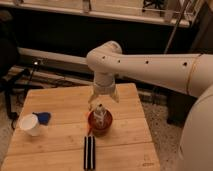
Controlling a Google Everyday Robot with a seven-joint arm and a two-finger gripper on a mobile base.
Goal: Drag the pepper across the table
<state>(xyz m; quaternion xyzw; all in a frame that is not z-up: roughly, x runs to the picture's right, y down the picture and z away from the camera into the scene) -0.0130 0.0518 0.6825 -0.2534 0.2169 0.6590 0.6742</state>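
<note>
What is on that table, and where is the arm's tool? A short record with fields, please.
table: light wood planks
tool: above the bowl, fingers apart, holding nothing
bowl: dark red, pale bottle standing in it
pepper: orange, on the table beside the bowl, toward the cup
cup: white, blue object next to it
black bar: in front of the bowl
</note>
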